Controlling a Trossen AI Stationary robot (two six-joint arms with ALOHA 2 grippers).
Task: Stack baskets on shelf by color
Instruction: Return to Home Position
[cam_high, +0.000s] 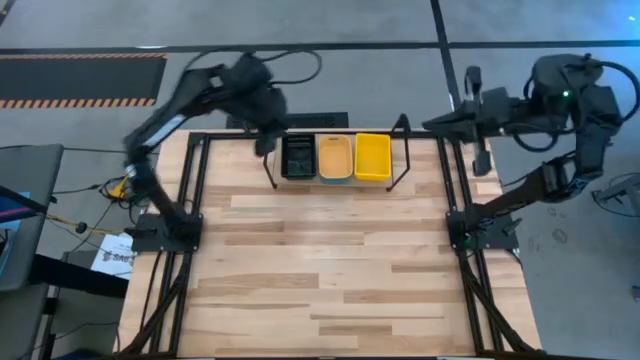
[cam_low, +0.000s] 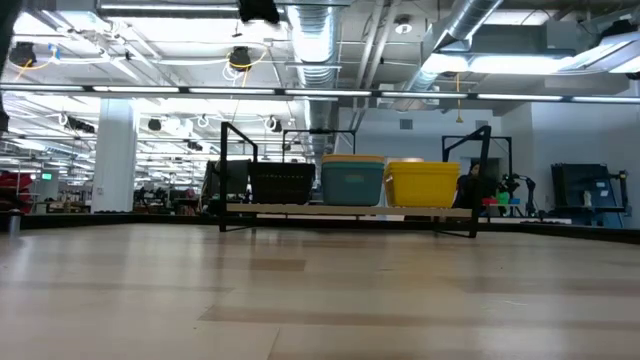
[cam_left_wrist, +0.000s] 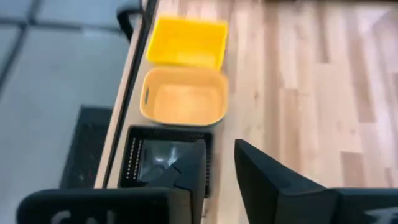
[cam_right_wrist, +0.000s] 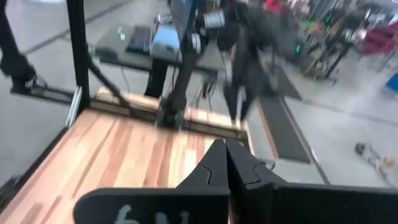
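The shelf (cam_high: 405, 152) (cam_low: 350, 210) stands by the table's far edge with three stacks side by side on it: black baskets (cam_high: 298, 157) (cam_low: 282, 182) (cam_left_wrist: 155, 158), an orange basket (cam_high: 334, 158) (cam_left_wrist: 183, 101) on a teal one (cam_low: 352, 185), and yellow baskets (cam_high: 372, 157) (cam_low: 423, 183) (cam_left_wrist: 186, 40). My left gripper (cam_high: 266, 140) (cam_left_wrist: 219, 149) is nearly shut, raised above the shelf's left end beside the black stack. My right gripper (cam_high: 432, 124) (cam_right_wrist: 227, 163) is shut and empty, raised at the table's far right corner.
A black frame (cam_high: 195, 190) edges the wooden table on its left and right sides. Bare wood (cam_high: 320, 270) stretches from the shelf to the near edge. Beyond the far edge is grey floor with a dark mat (cam_left_wrist: 84, 143).
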